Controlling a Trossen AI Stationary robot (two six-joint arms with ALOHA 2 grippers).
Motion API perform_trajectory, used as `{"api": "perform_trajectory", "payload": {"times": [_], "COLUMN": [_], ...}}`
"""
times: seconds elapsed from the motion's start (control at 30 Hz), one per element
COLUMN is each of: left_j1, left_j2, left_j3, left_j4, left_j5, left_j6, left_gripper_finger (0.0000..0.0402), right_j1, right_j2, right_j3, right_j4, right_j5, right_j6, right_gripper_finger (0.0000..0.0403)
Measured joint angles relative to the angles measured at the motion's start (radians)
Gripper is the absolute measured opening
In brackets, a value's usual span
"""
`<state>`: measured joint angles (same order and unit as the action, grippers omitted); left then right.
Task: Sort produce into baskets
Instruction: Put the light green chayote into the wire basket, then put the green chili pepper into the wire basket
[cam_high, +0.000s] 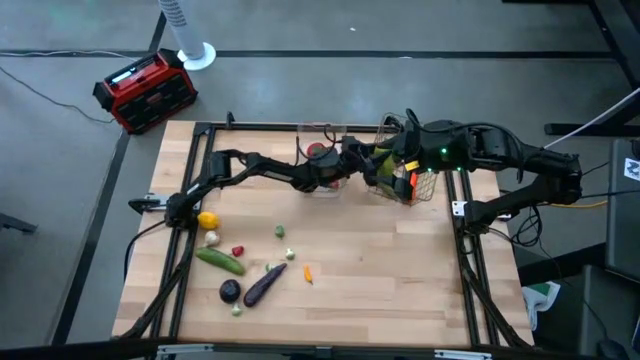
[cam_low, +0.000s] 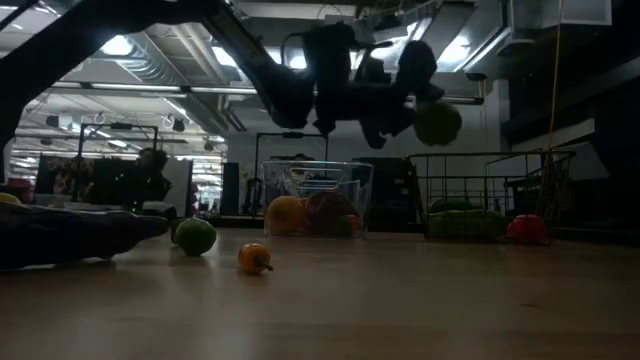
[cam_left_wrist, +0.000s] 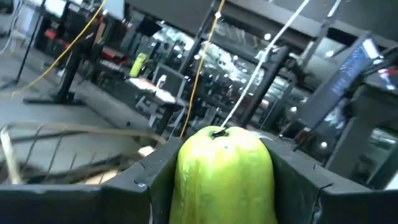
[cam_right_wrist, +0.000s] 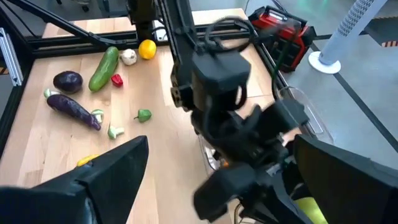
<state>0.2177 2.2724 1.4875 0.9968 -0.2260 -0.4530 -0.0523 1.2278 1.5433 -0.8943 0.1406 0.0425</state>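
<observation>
Left wrist view: left claw (cam_left_wrist: 225, 186) around green pepper (cam_left_wrist: 225, 174)

Two baskets: one clear bin (cam_high: 318, 160), one wire basket (cam_high: 410, 178). On the desk (cam_high: 400, 270): one lemon (cam_high: 208, 220), one cucumber (cam_high: 220, 261), two eggplants (cam_high: 263, 284), one garlic (cam_high: 212, 238).

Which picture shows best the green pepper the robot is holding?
The left wrist view: the green pepper fills it, pinched between the left gripper's dark fingers. The low view shows it small and dim, hanging above the wire basket. In the high and right wrist views, the arms mostly hide it.
</observation>
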Motion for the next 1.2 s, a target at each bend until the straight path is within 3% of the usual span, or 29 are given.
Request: {"api": "perform_trajectory", "payload": {"times": [0.3, 0.7, 0.83, 1.2], "left_j1": [0.018, 0.024, 0.029, 0.026], "left_j2": [0.001, 0.000, 0.000, -0.001], "left_j3": [-0.003, -0.003, -0.003, -0.003], "left_j4": [-0.121, -0.149, -0.149, -0.149], "left_j5": [0.000, 0.003, 0.026, 0.079], "left_j6": [-0.111, -0.276, -0.237, -0.114], "left_gripper_finger": [0.0201, 0.0201, 0.0203, 0.0283], "right_j1": [0.000, 0.000, 0.000, 0.000], "right_j2": [0.000, 0.000, 0.000, 0.000], "right_j3": [0.000, 0.000, 0.000, 0.000], "right_j4": [0.000, 0.001, 0.001, 0.001], "right_j5": [0.000, 0.000, 0.000, 0.000], "right_j6": [0.000, 0.000, 0.000, 0.000], "right_gripper_finger": [0.0397, 0.0397, 0.0397, 0.0397]}}
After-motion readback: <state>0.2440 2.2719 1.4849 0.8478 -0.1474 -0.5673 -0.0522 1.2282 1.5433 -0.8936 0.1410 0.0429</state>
